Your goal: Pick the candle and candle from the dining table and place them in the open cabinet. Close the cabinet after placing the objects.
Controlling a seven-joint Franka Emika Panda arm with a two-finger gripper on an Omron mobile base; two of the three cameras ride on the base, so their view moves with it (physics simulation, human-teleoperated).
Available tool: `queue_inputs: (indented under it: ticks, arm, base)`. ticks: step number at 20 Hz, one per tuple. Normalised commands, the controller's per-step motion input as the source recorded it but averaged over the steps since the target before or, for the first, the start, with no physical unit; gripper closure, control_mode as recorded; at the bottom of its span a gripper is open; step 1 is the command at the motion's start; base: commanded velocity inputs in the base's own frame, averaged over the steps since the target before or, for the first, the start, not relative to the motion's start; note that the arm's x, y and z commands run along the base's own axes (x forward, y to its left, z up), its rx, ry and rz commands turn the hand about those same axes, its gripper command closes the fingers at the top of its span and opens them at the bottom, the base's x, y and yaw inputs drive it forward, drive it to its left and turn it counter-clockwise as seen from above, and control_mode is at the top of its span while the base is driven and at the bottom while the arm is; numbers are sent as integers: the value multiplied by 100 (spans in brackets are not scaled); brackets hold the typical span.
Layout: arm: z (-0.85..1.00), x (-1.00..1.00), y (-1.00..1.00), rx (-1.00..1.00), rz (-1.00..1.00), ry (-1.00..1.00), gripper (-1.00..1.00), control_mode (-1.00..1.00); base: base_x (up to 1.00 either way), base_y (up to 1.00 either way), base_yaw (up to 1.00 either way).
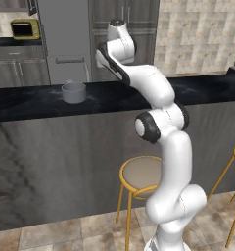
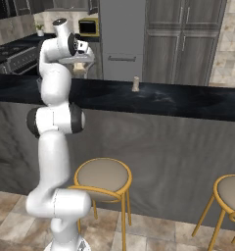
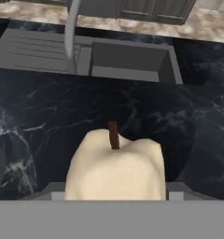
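The jaws (image 3: pixel 115 198) stand about half open and are closed on a cream candle (image 3: pixel 115 170), one finger on each side of its wide body. In the hand view the candle's dark wick points up and away from the hand, its long axis running along the gripper. In the right base view the held candle hangs above the black marbled surface (image 2: pixel 178 100), clear of it, at the surface's left part. Beyond the candle in the hand view lie a sink (image 3: pixel 128 58) and a curved faucet (image 3: pixel 71 32). A second candle (image 2: pixel 135 84) stands upright on the surface, well to the right of the jaws. A grey pot (image 1: pixel 73 92) sits on the surface. Yellow-legged stools (image 2: pixel 102 179) stand before the front panel.
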Motion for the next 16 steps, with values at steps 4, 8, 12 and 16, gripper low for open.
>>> queue_inputs:
  ticks: [4, 8, 12, 16]
  arm:
    - [-71, -100, -42, 0, -2, -37, 100, -100]
    - [-60, -100, -53, 0, -1, -52, 100, -100]
    - [-5, -100, -48, 0, -2, -56, 100, -100]
    - [8, -100, -39, 3, -2, -47, 100, -100]
  base:
    - [0, 0, 0]
    - [0, 0, 0]
    - [0, 0, 0]
    - [0, 0, 0]
